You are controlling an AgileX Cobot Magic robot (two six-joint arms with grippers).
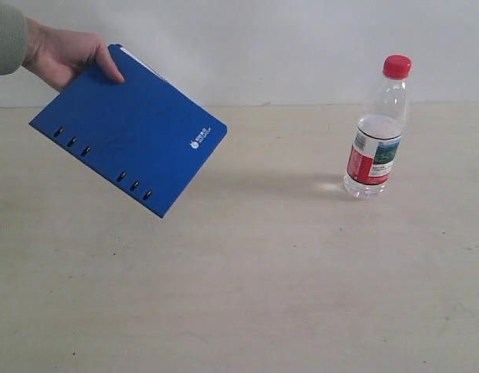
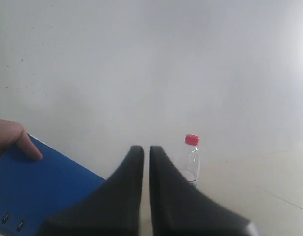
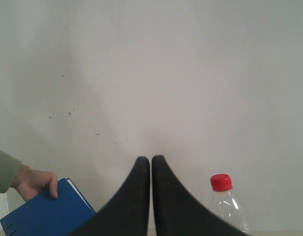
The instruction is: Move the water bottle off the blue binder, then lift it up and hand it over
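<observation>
Ext. view: a pale surface [image 1: 263, 280] w/ a white wall [image 1: 263, 47] behind. The water bottle [image 1: 377, 132], red cap on, stands upright on the surface at the right side, touching nothing else. The blue binder [image 1: 127, 128] is well apart from it on the left. It is off the surface and tilted, held by one corner in a person's hand [image 1: 64, 54] w/ a grey-green sleeve [image 1: 6, 35]. No robot arm shows in this view.

Wrist views: the left tool [image 2: 146, 150] and right tool [image 3: 151, 161] are each closed to a thin slit, w/ nothing in either. Both look toward the wall, w/ bottle and binder ahead of them.

Step, as a judgement: the bottle is already off the binder, and the binder is in a person's hand, not in a tool. So this reads as either the handover done or the scene being laid out; can't tell which. If work remains, the next move calls for waiting till the hand is clear. A tool must then open wide enough for its target, approach low and level, and close firmly w/o tipping the bottle.
</observation>
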